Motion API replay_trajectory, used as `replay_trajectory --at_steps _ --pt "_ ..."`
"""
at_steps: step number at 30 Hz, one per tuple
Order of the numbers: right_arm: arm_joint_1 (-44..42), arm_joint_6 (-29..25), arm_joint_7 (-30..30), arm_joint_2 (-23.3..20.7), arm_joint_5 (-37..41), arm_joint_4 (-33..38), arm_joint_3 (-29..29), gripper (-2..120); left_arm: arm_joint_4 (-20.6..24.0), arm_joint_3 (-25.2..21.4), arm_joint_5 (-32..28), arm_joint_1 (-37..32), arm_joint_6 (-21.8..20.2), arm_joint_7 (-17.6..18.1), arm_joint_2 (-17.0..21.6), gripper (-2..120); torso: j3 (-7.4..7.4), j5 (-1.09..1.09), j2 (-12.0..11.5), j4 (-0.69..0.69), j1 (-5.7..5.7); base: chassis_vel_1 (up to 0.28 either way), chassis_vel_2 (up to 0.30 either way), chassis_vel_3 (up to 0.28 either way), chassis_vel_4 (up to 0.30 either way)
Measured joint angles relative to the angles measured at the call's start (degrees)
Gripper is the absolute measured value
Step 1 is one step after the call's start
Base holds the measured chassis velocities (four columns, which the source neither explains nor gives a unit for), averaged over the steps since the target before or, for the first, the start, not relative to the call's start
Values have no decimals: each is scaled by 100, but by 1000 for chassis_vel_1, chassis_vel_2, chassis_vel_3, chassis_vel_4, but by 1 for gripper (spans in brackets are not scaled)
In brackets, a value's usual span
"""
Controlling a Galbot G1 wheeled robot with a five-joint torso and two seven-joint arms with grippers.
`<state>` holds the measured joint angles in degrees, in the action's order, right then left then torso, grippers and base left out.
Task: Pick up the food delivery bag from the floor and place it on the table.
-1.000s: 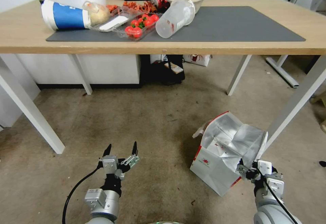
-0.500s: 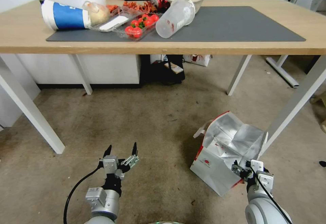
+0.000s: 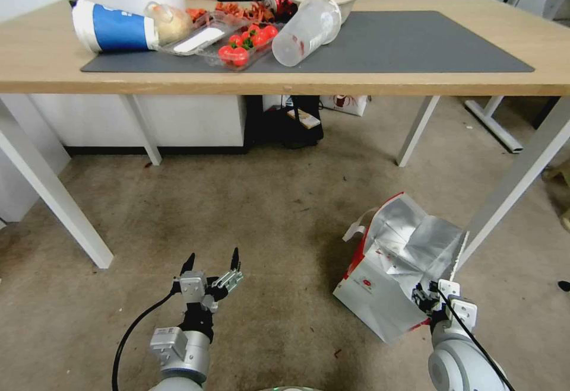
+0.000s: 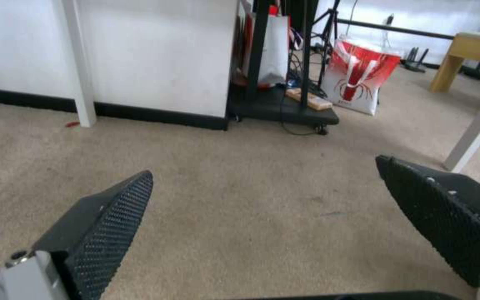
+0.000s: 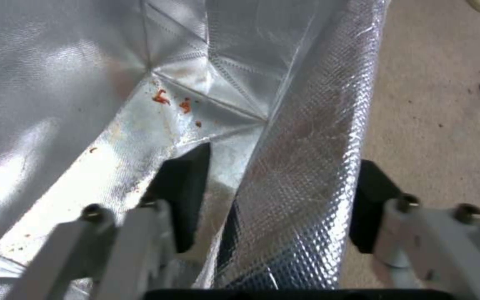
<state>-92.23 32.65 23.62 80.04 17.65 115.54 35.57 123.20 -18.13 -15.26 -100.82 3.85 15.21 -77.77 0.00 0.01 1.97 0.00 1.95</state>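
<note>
Large white paper food delivery bag (image 3: pixel 380 296) with red side panels and silver foil lining sits on the dull brownish-grey stained carpet floor (image 3: pixel 261 219), mouth open and facing up, leaning slightly. It stands just beside a white angled leg of the long light-wood table (image 3: pixel 35 59), on the robot's right side.

Right gripper (image 3: pixel 428 302) is at the bag's near rim. In the right wrist view its two dark fingers straddle the foil-lined wall (image 5: pixel 301 166): one pad (image 5: pixel 184 187) inside the bag, the other outside over the carpet. Jaws stand partly apart with the wall between them; cannot tell if both pads press on it. A few small red specks lie on the foil inside.

Left gripper (image 3: pixel 211 265) hovers low over bare carpet, well apart from the bag, fingers spread wide, holding nothing.

The tabletop carries a dark grey mat (image 3: pixel 415 41), a blue-and-white tub on its side (image 3: pixel 113 26), a clear tray of red tomatoes (image 3: pixel 246 44) and a tipped clear plastic cup (image 3: pixel 306 29).
</note>
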Motion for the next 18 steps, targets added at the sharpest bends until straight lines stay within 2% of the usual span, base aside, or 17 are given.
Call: replay_trajectory --at_steps 5,6,9,10,13,18 --pt "-12 -93 5 -28 -16 7 1 28 34 13 49 -33 -1 69 -27 100 0 0 0 0 0 0 0 0 0" --pt "-12 -93 5 -28 -16 7 1 28 34 13 49 -33 -1 69 -27 100 0 0 0 0 0 0 0 0 0" --pt "-36 -103 6 -48 -22 52 -1 15 41 17 76 -39 -2 83 -49 100 0 -1 0 0 0 0 0 0 0" --pt "-36 -103 6 -48 -22 52 -1 15 41 17 76 -39 -2 83 -49 100 0 -1 0 0 0 0 0 0 0" --pt "-78 -117 9 -102 -22 92 6 0 63 20 107 -55 -3 84 -85 100 0 0 0 0 0 0 0 0 0" --pt "-170 -262 -67 -226 -30 143 26 0 64 22 142 -67 20 91 -107 100 1 0 0 0 0 0 0 0 0"
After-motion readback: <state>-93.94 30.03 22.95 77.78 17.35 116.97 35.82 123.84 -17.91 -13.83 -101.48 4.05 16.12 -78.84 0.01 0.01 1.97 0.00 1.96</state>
